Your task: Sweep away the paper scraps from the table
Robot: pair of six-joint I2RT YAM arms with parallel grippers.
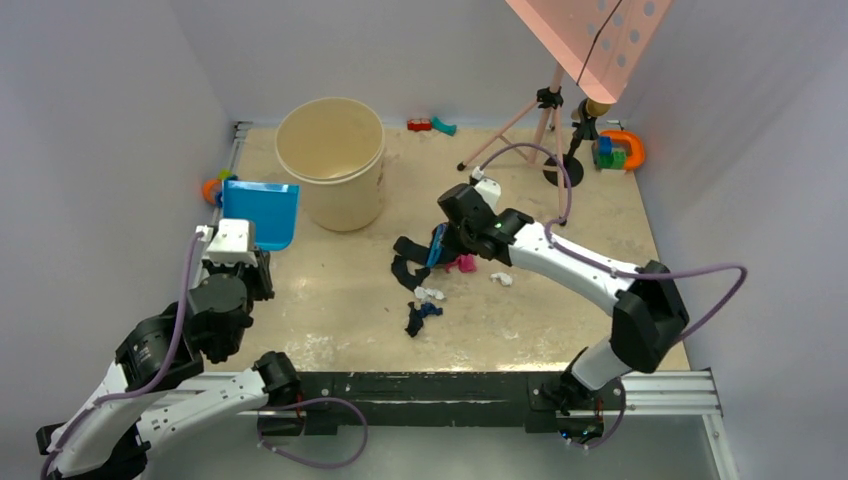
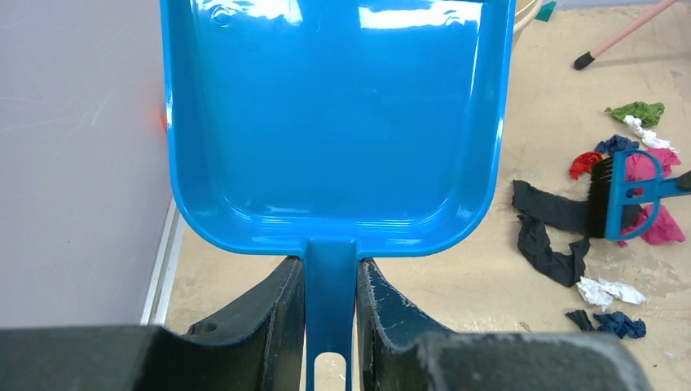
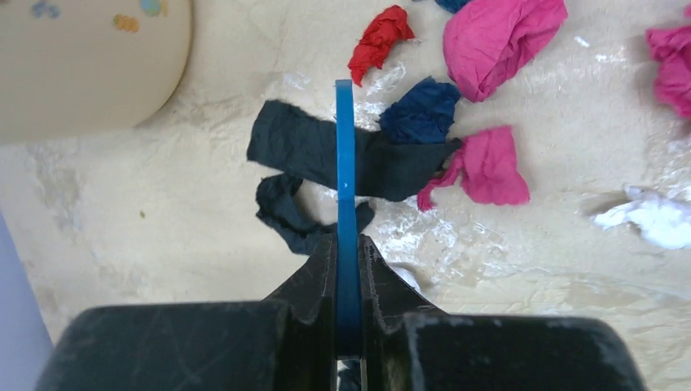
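Observation:
My left gripper (image 1: 246, 256) (image 2: 330, 270) is shut on the handle of a blue dustpan (image 1: 260, 213) (image 2: 334, 122), held at the table's (image 1: 330, 300) left side. My right gripper (image 1: 455, 236) (image 3: 348, 244) is shut on a blue hand brush (image 1: 437, 245) (image 3: 345, 147), whose bristles stand on a black paper strip (image 1: 405, 264) (image 3: 297, 145). Paper scraps lie around the brush: pink (image 1: 462, 264) (image 3: 497, 32), red (image 3: 380, 41), dark blue (image 1: 418, 316) (image 3: 420, 110), white (image 1: 430, 294) (image 2: 607, 289) and green (image 2: 637, 111).
A beige bucket (image 1: 332, 160) stands at the back left, right of the dustpan. A pink tripod stand (image 1: 545, 110) and plastic toys (image 1: 618, 150) (image 1: 430, 125) are along the back. An orange toy (image 1: 212, 187) lies at the left edge. A black bar (image 1: 420, 385) runs along the front.

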